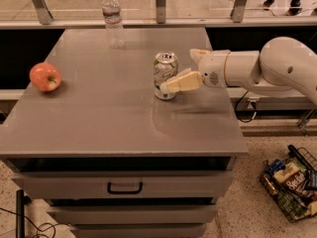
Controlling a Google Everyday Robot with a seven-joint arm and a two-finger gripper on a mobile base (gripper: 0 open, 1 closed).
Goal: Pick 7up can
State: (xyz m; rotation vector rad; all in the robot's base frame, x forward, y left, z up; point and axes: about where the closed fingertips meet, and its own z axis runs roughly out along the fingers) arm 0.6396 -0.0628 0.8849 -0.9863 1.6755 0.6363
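The 7up can, whitish-silver with green lettering and a shiny top, stands upright near the middle of the grey table. My gripper reaches in from the right at can height. Its fingers are open. The near finger lies across the can's front right side, and the far finger sits behind and to the right of the can. The can rests on the table.
A clear plastic water bottle stands at the table's far edge. A red apple lies at the left. The table has drawers below with a handle. A wire basket of packets sits on the floor at right.
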